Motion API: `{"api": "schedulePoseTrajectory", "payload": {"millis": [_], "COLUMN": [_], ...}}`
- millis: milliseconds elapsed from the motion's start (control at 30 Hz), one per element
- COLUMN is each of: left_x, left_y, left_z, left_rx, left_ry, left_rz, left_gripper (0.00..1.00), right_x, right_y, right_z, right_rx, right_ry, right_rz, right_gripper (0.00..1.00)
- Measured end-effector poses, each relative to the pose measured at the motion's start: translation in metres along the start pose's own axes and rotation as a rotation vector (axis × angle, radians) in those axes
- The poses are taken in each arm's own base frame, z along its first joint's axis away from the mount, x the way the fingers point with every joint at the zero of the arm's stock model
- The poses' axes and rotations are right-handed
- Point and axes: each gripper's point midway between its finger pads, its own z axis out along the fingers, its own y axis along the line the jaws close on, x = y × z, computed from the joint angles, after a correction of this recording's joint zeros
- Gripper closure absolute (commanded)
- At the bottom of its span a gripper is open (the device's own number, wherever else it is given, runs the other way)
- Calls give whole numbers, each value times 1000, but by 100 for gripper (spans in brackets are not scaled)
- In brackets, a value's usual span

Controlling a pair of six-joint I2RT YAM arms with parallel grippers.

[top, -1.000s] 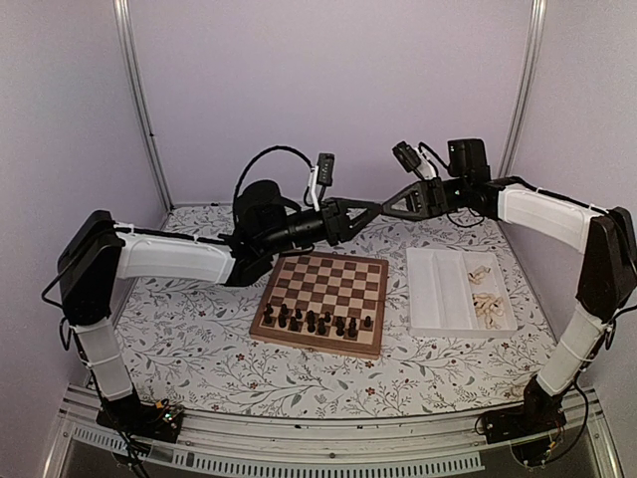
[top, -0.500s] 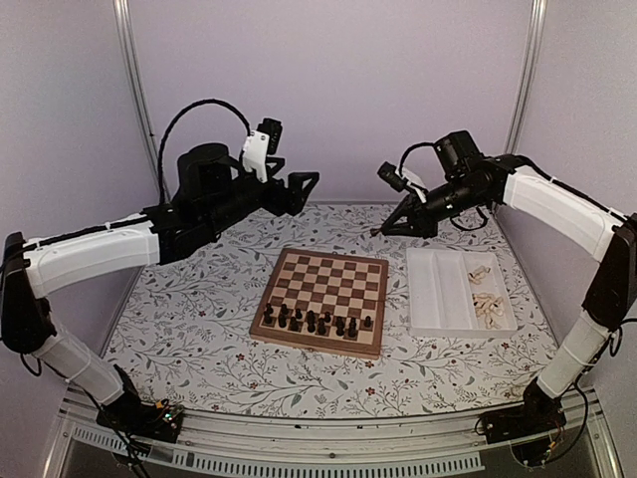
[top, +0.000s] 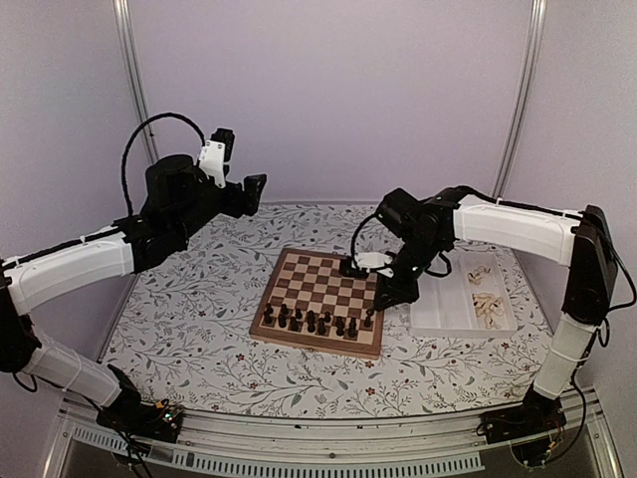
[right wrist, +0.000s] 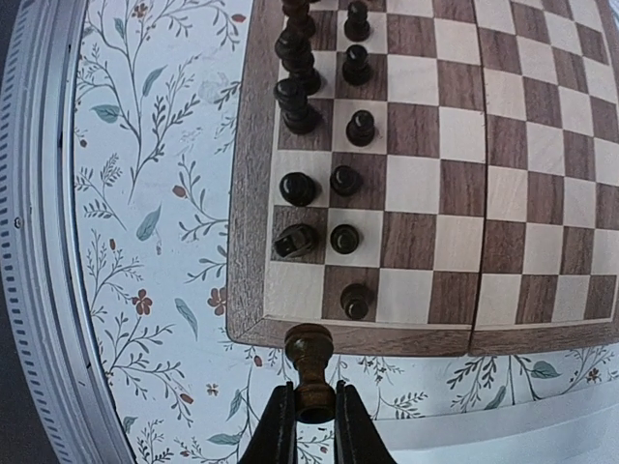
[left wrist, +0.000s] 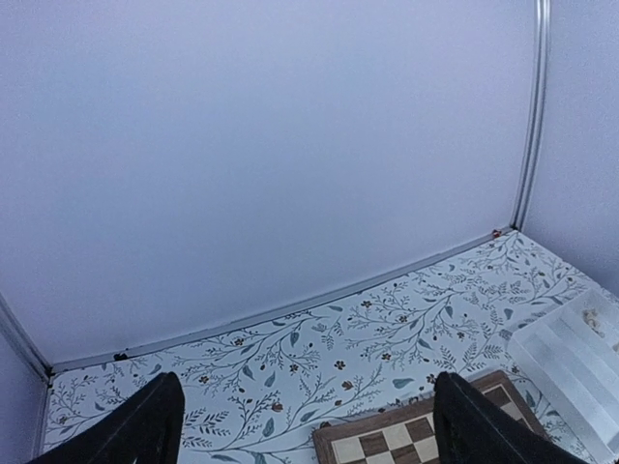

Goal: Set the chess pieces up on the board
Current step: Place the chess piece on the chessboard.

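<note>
While you are pinching one dark piece [right wrist: 311,362] in right gripper [right wrist: 311,406], it is hanging just beside board [top: 328,274] at 4 o'clock. Left gripper [top: 249,189] hovering at 10 o'clock, fingers spread, empty. Piece looking light, hard, slippery: be gripping thin neck. Counting about fifteen dark pieces [right wrist: 345,179] along board's 6 o'clock edge; cream pieces [top: 488,307] in tray [top: 428,299], too small for counting.

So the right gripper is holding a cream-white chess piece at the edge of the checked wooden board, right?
No: the turned chess piece in the right gripper is dark brown, not cream-white. The right wrist view shows it, held at the edge of the checked wooden board.
</note>
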Motion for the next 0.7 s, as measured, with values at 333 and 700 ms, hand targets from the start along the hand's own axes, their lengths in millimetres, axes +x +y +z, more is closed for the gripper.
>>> {"api": "schedulePoseTrajectory", "payload": {"millis": [333,700], "left_x": [-8,-7], "left_y": [4,4], "left_z": [-5,-5], "left_rx": [-15,-13], "left_ry": [-22,-20], "left_rz": [9,10], "left_gripper": [9,9], "right_x": [14,22], "right_y": [20,16], "right_z": [44,60], "right_rx": [-57,-63], "right_ry": [153,213], "right_rz": [-51,-25], "right_gripper": [100,100]}}
